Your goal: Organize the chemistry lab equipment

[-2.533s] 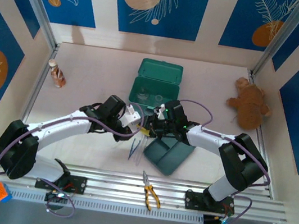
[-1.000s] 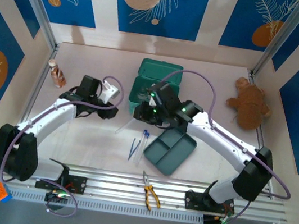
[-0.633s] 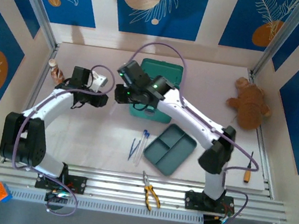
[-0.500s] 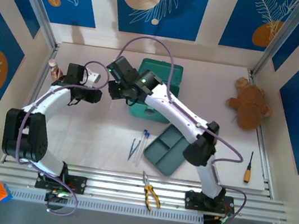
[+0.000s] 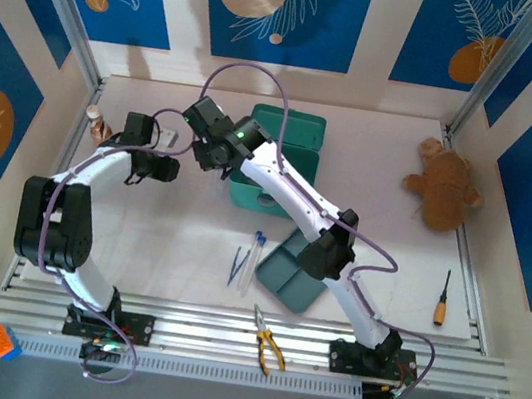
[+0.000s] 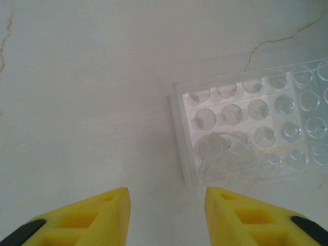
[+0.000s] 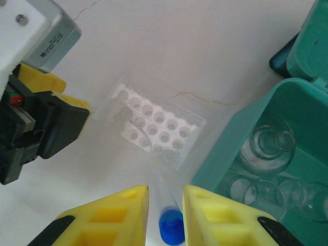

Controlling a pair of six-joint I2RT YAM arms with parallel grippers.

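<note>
The test tube [image 7: 167, 215] is pinched at its blue-capped end in your right gripper [image 7: 166, 193]. Its clear tip is over the tube rack [image 7: 154, 130], near the green case [image 7: 241, 123]. Centre that tip over a free hole and square it up before lowering. Its long axis runs along the fingers, cap toward the wrist, leaning slightly left. Your left gripper [image 6: 166, 197] hangs spread and empty beside the rack.
</note>
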